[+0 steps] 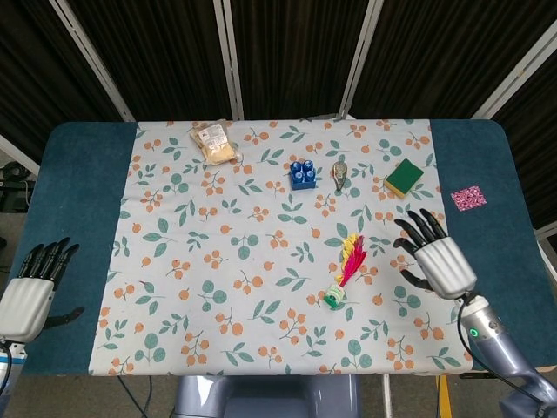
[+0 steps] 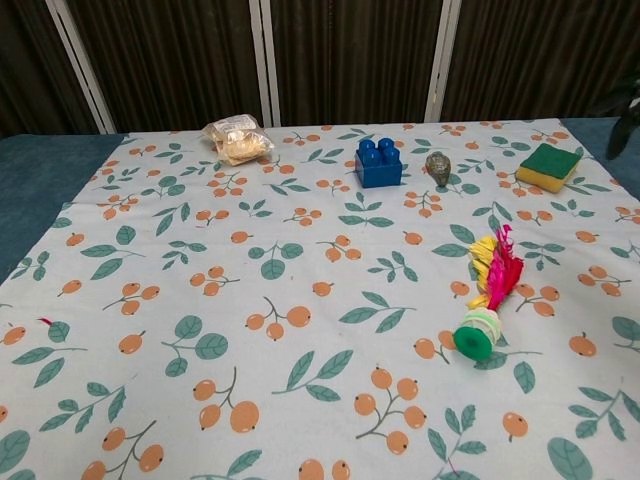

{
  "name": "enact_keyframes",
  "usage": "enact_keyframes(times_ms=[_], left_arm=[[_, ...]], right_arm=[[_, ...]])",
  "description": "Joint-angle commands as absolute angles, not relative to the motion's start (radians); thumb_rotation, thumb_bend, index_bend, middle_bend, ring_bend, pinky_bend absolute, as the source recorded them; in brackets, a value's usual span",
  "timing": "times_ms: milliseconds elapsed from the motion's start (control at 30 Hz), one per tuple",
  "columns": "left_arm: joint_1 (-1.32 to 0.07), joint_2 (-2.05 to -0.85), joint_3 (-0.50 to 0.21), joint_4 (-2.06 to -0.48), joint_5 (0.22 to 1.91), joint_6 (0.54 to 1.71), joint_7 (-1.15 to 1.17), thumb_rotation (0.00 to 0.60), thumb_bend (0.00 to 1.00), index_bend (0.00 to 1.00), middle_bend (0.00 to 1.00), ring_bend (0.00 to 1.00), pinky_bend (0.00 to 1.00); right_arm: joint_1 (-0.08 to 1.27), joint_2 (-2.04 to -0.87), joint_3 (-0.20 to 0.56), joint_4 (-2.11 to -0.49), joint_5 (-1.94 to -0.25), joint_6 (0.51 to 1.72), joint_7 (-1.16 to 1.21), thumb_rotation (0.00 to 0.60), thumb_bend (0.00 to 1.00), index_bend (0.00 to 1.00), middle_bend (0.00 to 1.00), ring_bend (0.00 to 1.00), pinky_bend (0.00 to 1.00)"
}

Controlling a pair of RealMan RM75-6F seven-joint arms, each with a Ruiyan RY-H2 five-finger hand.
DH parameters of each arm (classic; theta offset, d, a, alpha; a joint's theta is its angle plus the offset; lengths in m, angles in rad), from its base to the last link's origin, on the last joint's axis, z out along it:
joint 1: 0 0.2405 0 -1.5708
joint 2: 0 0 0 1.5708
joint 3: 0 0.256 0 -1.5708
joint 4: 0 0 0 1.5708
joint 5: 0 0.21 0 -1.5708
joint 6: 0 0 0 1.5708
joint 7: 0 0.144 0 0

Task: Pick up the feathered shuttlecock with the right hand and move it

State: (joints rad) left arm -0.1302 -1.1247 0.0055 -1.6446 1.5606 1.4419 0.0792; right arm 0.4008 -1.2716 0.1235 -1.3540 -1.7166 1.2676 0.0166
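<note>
The feathered shuttlecock point(image 1: 345, 272) point(image 2: 487, 297) lies on its side on the floral cloth, with a green and white base toward me and red and yellow feathers pointing away. My right hand point(image 1: 437, 258) hovers open to the right of it, fingers spread, holding nothing; a dark fingertip of it shows at the right edge of the chest view. My left hand point(image 1: 31, 292) rests open at the near left corner over the blue table edge, far from the shuttlecock.
At the back of the cloth point(image 1: 218, 261) sit a blue toy brick point(image 1: 302, 172) point(image 2: 378, 163), a small grey-brown object point(image 1: 339, 171) point(image 2: 438, 166), a green and yellow sponge point(image 1: 404, 178) point(image 2: 548, 165) and a bagged snack point(image 1: 214, 142) point(image 2: 236, 138). A pink patterned square point(image 1: 468, 198) lies on the blue table at right.
</note>
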Motion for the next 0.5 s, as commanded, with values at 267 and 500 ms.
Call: enact_keyframes(times_ms=[267,500], left_arm=[[-0.131,-1.121,0.007,-1.647,1.559,1.437,0.067,0.6,0.07,0.0,0.0,0.0,0.0],[-0.131,-1.118,0.007,-1.65,1.554,1.432,0.061,0.6,0.07,0.0,0.0,0.0,0.0]], right_arm=[[0.517,-1.402,0.106,-1.234,-1.715,1.123,-0.026,0.6,0.14,0.39,0.14,0.0,0.0],[0.581,-1.46,0.101,-1.194,-1.708,1.048,-0.08,0.6,0.14,0.39,0.14,0.0,0.0]])
